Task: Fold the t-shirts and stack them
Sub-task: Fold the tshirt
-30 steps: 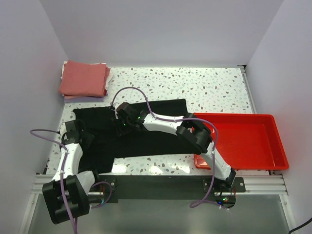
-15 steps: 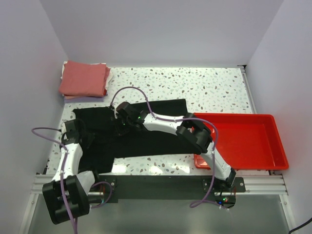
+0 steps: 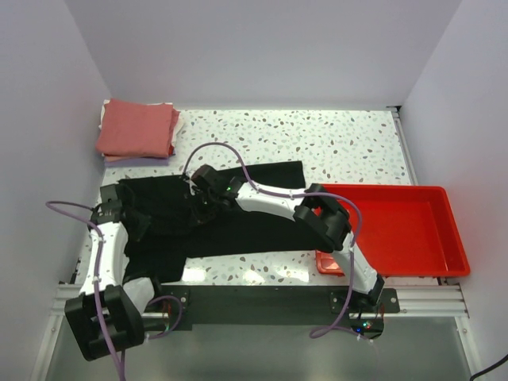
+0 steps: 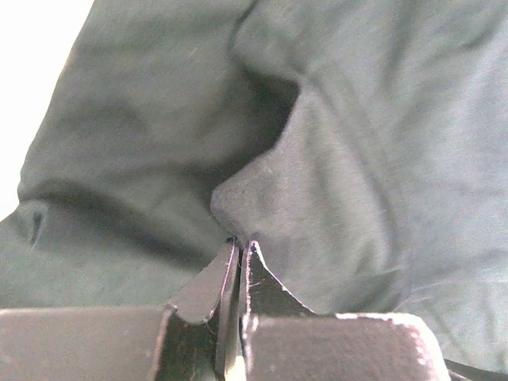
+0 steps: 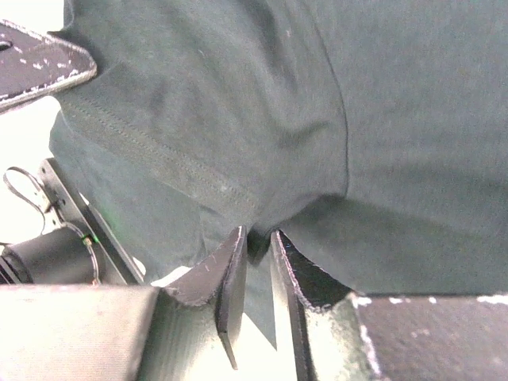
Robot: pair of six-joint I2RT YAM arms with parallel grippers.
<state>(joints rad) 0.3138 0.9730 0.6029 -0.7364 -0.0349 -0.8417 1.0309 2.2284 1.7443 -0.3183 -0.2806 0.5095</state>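
A large black t-shirt [image 3: 238, 234] lies spread across the near left of the speckled table. My left gripper [image 3: 133, 218] is at the shirt's left side, shut on a raised fold of the black cloth [image 4: 357, 119], with the jaws [image 4: 240, 243] pressed together. My right gripper [image 3: 202, 208] reaches across to the middle of the shirt. Its jaws [image 5: 258, 235] stand narrow, with a pinch of black cloth [image 5: 397, 119] between them. A folded stack sits in the far left corner, with a salmon-red t-shirt [image 3: 136, 127] on top and lavender [image 3: 135, 161] and white [image 3: 178, 123] edges beneath.
A red plastic tray [image 3: 397, 230] lies at the right, its near edge over the table's front. Bare speckled table [image 3: 341, 143] stretches behind the black shirt. White walls close in the left, back and right sides. Purple cables loop from both arms.
My left gripper closed on the shirt's left side and lifted it slightly, bunching the cloth. My right gripper narrowed onto cloth at the shirt's middle.
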